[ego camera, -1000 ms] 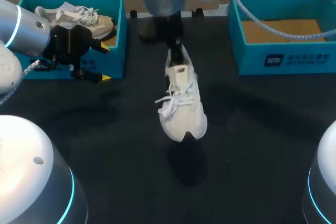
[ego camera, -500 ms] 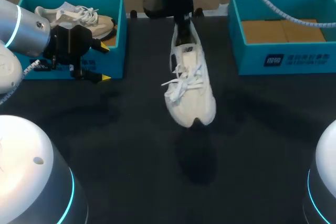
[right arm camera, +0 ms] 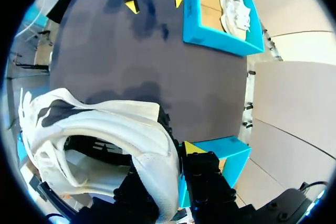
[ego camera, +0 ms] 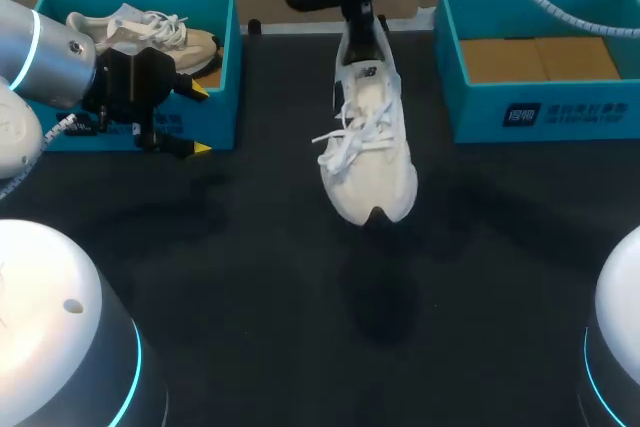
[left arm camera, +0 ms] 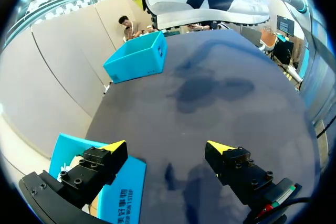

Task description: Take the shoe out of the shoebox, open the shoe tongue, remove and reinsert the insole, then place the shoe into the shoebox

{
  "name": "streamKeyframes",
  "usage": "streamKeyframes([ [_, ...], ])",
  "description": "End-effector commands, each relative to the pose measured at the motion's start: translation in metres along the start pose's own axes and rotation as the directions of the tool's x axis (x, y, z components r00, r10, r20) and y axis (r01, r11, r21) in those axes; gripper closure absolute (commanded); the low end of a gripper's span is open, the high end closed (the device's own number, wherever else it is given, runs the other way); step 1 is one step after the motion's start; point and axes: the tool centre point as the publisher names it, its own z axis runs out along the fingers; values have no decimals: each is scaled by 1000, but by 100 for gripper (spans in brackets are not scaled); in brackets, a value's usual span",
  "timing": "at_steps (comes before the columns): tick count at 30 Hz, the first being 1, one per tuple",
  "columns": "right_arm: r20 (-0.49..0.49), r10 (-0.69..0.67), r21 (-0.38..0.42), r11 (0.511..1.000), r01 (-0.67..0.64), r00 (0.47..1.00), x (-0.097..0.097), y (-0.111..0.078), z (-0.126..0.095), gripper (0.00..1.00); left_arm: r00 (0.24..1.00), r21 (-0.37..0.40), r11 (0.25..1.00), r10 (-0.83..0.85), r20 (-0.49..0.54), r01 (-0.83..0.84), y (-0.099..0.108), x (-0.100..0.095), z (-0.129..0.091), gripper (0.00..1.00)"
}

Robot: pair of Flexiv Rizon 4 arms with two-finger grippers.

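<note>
One white shoe [ego camera: 368, 162] has drifted right and back.

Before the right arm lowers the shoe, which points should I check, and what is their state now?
1. Right gripper shut on the white shoe at its heel: ok.
2. White shoe held above the table, not touching it: ok.
3. Left gripper open, holding nothing: ok.
4. Left gripper apart from the white shoe: ok.
5. Insole seated inside the white shoe: cannot tell.
</note>
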Motion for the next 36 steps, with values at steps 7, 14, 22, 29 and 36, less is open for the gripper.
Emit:
streamKeyframes([
  [7, 3, 0, -1, 1000, 0, 1000, 2, -2, -1, 100, 1000, -3, 1000, 0, -1, 0, 0, 0, -1, 0],
  [14, 3, 0, -1, 1000, 0, 1000, 2, -2, -1, 100, 1000, -3, 1000, 0, -1, 0, 0, 0, -1, 0],
  [22, -10, -2, -52, 999, 2, 1000, -27, -43, 16, 100, 1000, -3, 1000, 0, -1, 0, 0, 0, -1, 0],
  [29, -10, -59, -47, 997, 59, 998, -49, -87, 24, 100, 1000, -3, 1000, 0, -1, 0, 0, 0, -1, 0],
  [36, -10, -103, -43, 994, 102, 995, -66, -129, 31, 100, 1000, -3, 1000, 0, -1, 0, 0, 0, -1, 0],
])
